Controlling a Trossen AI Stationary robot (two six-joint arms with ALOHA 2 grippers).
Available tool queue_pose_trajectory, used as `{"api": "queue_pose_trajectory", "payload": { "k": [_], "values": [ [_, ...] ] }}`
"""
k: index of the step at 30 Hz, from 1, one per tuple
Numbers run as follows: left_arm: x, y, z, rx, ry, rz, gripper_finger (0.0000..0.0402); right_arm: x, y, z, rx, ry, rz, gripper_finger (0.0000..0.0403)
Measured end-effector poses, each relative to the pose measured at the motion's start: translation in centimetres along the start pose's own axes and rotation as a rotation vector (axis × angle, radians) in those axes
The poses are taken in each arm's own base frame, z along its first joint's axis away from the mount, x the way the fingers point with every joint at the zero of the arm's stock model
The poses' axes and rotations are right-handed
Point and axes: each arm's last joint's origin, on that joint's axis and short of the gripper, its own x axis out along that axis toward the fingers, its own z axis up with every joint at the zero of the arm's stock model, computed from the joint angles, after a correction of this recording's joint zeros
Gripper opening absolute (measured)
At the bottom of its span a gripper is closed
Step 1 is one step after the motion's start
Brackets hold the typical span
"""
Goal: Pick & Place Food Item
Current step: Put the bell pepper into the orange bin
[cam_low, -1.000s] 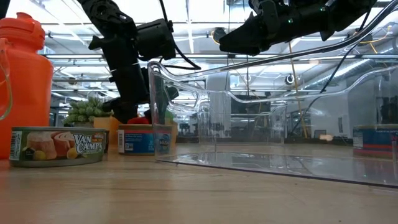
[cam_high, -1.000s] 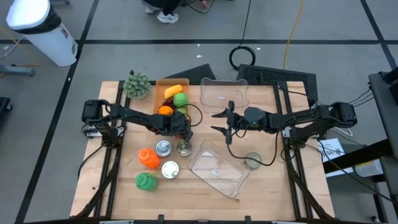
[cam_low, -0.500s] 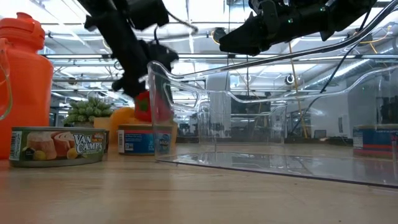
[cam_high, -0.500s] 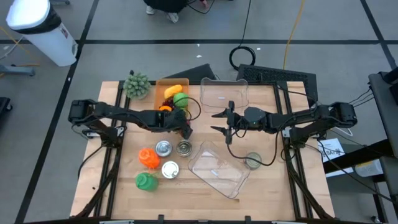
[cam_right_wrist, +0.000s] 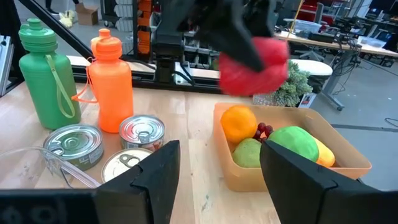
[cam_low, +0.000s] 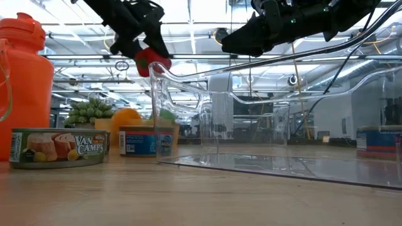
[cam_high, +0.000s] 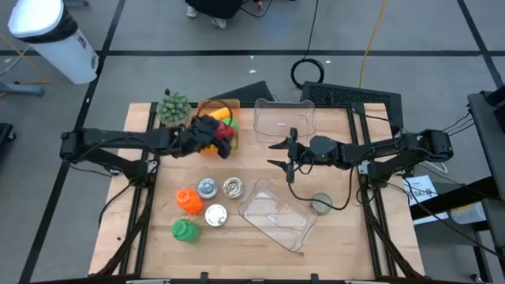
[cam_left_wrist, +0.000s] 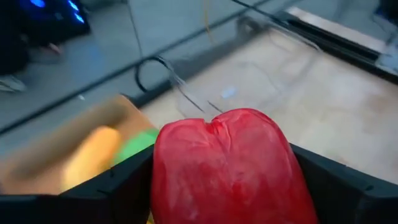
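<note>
A red fruit (cam_left_wrist: 227, 168) fills the left wrist view and hangs in the air over the near end of the orange bin (cam_high: 207, 106). My left gripper (cam_high: 221, 139) is shut on it. The bin holds an orange (cam_right_wrist: 238, 123), a green fruit (cam_right_wrist: 292, 142), a yellow one and some dark red berries. My right gripper (cam_high: 279, 155) hovers open near the table's middle, between the two clear containers, with nothing between its fingers (cam_right_wrist: 146, 177). My left gripper pinches the red fruit between its two fingers, one on each of the fruit's opposite sides (cam_left_wrist: 163, 180). The fingers come from the table's left, slanting a little down. The fruit (cam_low: 149, 61) is lifted clear of table and bin.
One clear container (cam_high: 284, 118) sits at the far middle and another (cam_high: 276, 213) lies tilted near the front. Three cans (cam_high: 207, 188) stand left of it, one more (cam_high: 321, 203) to its right. An orange bottle (cam_high: 188, 199), a green bottle (cam_high: 185, 229) and a plant (cam_high: 173, 106) are on the left.
My left gripper has risen from table height with the red fruit and drawn back toward the table's far left, over the bin, tipping up from a steep downward slant. The fruit is now lifted well clear.
</note>
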Motion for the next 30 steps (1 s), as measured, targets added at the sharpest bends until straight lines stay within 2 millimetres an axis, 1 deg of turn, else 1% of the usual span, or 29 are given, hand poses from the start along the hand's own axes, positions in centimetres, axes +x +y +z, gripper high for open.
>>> {"api": "queue_pose_trajectory", "payload": {
  "k": [3,6,11,14,18,23,26,30],
  "values": [
    [0.1,1.4,0.7,0.022,-0.037,0.094,0.0304,0.0,0.0,0.0,0.000,0.000,0.000,0.0210],
    [0.7,3.1,1.3,0.012,-0.056,0.206,0.0301,0.0,0.0,0.0,-0.002,0.000,0.000,0.0210],
    [2.6,5.7,1.6,-0.015,-0.029,0.329,0.0327,0.0,0.0,0.0,-0.004,0.000,0.000,0.0210],
    [4.0,7.2,1.5,-0.035,-0.001,0.396,0.0333,0.0,0.0,0.0,-0.018,0.000,0.000,0.0210],
    [6.5,9.1,0.8,-0.061,0.059,0.480,0.0320,0.0,0.0,0.0,-0.022,0.000,0.000,0.0210],
    [9.3,10.5,-0.5,-0.103,0.137,0.522,0.0306,0.0,0.0,-0.1,-0.022,0.008,0.001,0.0210],
    [10.6,10.8,-1.4,-0.106,0.183,0.529,0.0319,0.0,0.0,-0.1,-0.023,0.011,0.001,0.0210],
    [11.7,10.8,-2.4,-0.079,0.231,0.538,0.0352,0.0,0.0,-0.1,-0.023,0.011,0.001,0.0210]
  ]
}}
